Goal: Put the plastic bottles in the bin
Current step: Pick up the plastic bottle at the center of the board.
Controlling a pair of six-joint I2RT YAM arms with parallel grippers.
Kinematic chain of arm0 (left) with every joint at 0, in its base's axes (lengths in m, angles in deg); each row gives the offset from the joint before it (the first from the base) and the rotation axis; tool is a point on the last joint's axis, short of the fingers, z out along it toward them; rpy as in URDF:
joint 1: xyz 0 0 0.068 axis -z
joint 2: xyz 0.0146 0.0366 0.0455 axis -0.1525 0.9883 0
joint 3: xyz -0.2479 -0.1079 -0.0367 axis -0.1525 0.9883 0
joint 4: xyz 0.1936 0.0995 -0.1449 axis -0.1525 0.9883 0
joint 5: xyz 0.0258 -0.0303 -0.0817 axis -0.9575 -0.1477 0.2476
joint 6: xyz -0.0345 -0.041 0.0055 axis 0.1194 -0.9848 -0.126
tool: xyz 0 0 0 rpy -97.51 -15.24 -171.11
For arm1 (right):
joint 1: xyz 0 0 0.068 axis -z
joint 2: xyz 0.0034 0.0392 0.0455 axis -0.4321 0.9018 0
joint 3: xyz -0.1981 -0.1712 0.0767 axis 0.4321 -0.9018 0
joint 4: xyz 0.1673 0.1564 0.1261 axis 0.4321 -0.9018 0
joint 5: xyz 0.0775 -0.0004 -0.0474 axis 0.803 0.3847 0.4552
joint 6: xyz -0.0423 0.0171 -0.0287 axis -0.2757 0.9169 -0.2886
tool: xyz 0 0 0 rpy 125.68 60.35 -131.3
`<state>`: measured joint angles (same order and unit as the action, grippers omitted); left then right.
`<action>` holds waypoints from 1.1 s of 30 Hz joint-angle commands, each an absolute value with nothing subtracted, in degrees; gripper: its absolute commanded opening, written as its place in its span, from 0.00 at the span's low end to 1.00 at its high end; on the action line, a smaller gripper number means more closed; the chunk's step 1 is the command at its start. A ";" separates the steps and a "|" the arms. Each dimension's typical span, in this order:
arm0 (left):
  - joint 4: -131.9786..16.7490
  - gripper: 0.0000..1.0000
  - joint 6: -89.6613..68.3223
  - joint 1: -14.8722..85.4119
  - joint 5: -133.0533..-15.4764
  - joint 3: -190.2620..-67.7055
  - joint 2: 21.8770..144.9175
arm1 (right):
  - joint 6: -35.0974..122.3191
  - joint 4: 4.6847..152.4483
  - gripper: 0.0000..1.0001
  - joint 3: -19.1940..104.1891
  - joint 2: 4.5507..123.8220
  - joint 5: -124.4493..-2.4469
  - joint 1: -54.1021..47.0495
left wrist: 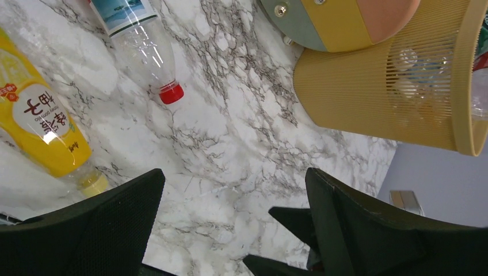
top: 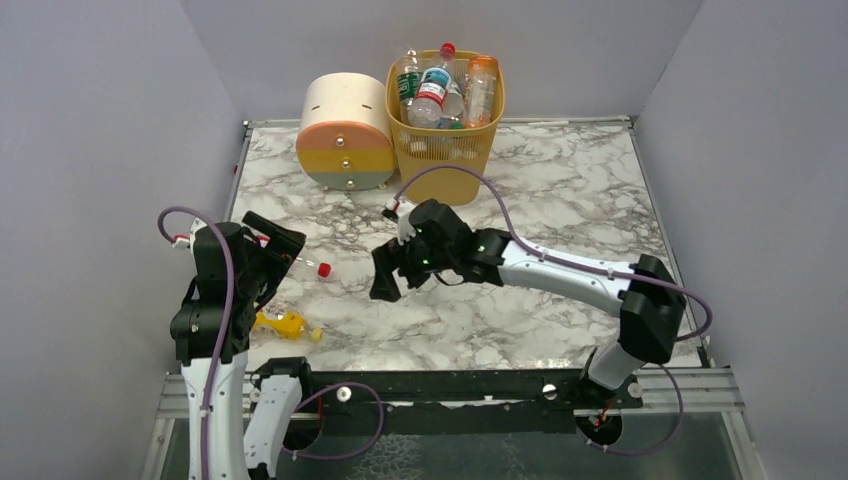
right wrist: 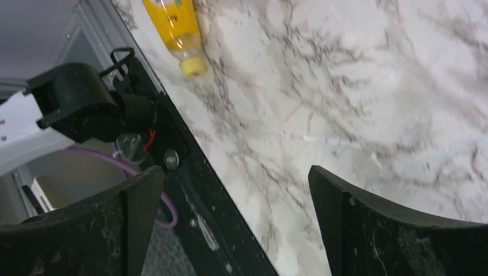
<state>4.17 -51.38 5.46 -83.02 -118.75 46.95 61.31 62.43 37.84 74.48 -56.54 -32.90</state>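
Plastic bottles (top: 440, 85) stood packed in the yellow mesh bin (top: 445, 155) at the far edge of the desk (top: 570, 200), just beside the round drawer unit (top: 345, 135). Two more lay on the desk near the left arm: a clear red-capped bottle (left wrist: 147, 54) and a yellow bottle (left wrist: 43, 129). The left end effector (left wrist: 233, 190) hung over them, jaws spread and empty. The right end effector (right wrist: 236, 184) hovered mid-desk, likewise spread and empty.

Beyond the spread left claw (left wrist: 233, 179), 2 lie on the marble table (left wrist: 241, 115): yellow bottle (left wrist: 43, 123), red-capped clear bottle (left wrist: 144, 49).
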 commanded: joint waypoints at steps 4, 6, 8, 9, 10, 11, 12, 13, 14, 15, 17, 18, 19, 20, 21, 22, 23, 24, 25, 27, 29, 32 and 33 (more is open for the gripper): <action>9.67 0.99 -56.55 5.33 -83.02 -120.10 40.32 | 53.16 75.51 0.96 49.28 87.57 -59.02 -35.16; 10.53 0.99 -56.60 5.31 -82.99 -121.36 40.08 | 51.76 77.00 0.93 51.95 91.59 -58.79 -35.32; 11.07 0.99 -56.46 5.30 -83.02 -122.35 40.10 | 50.39 77.96 0.90 54.65 95.38 -58.34 -35.43; 11.15 0.99 -56.29 5.30 -82.93 -122.85 40.21 | 49.79 77.99 0.88 56.21 97.35 -58.16 -35.47; 11.19 0.99 -56.14 5.27 -82.83 -123.21 40.44 | 49.10 78.02 0.86 57.52 98.90 -57.90 -35.51; 11.20 0.99 -56.00 5.30 -82.79 -123.40 40.68 | 48.45 77.88 0.83 58.99 101.12 -57.81 -35.60; 11.20 0.99 -56.07 5.34 -82.60 -123.50 40.86 | 47.76 77.54 0.82 60.26 102.60 -57.93 -35.70; 11.15 0.99 -56.17 5.30 -82.47 -123.59 41.13 | 47.03 77.17 0.81 61.50 103.97 -58.17 -35.76; 11.07 0.99 -56.26 5.33 -82.37 -123.60 41.26 | 46.25 76.80 0.81 62.64 105.26 -58.41 -35.80; 10.92 0.99 -56.32 5.34 -82.15 -123.69 41.53 | 45.64 76.54 0.80 63.57 106.29 -58.66 -35.79; 10.61 0.99 -56.26 5.27 -82.13 -123.85 42.08 | 44.29 76.20 0.78 64.85 108.02 -59.22 -35.81; 10.52 0.99 -56.22 5.31 -82.09 -123.92 42.34 | 43.88 76.30 0.78 65.20 108.69 -59.55 -35.78; 10.43 0.99 -56.22 5.36 -82.25 -123.99 42.52 | 43.57 76.41 0.78 65.55 109.34 -59.84 -35.78; 10.27 0.99 -56.24 5.29 -82.33 -124.10 42.71 | 43.30 76.51 0.77 65.99 109.89 -60.06 -35.76; 10.00 0.99 -56.36 5.31 -82.23 -124.13 42.93 | 43.04 76.48 0.77 66.57 110.60 -60.03 -35.76; 9.72 0.99 -56.35 5.36 -82.14 -124.02 43.13 | 42.84 76.42 0.77 67.23 111.39 -59.83 -35.76; 9.56 0.99 -56.27 5.34 -82.15 -123.94 43.35 | 42.66 76.36 0.77 67.96 112.03 -59.51 -35.81; 9.46 0.99 -56.09 5.27 -82.11 -123.88 43.59 | 42.53 76.27 0.76 68.69 112.81 -59.28 -35.76; 9.38 0.99 -55.98 5.29 -82.11 -123.76 43.77 | 42.43 76.18 0.76 69.44 113.42 -59.01 -35.80; 9.22 0.99 -55.83 5.31 -82.05 -123.54 44.13 | 42.16 76.09 0.75 70.98 114.92 -58.44 -35.81; 9.03 0.99 -55.56 5.34 -82.08 -123.36 44.31 | 42.01 75.64 0.74 72.77 116.46 -57.82 -35.83; 8.91 0.99 -55.00 5.38 -82.25 -123.33 44.92 | 41.74 75.05 0.72 74.94 118.29 -56.92 -35.82; 8.87 0.99 -54.92 5.31 -82.38 -123.41 45.12 | 41.72 75.10 0.71 75.29 118.62 -56.67 -35.83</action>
<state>10.18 -55.64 5.46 -82.95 -122.40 44.44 43.10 75.24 72.60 116.07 -58.16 -35.26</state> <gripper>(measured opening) 0.989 0.725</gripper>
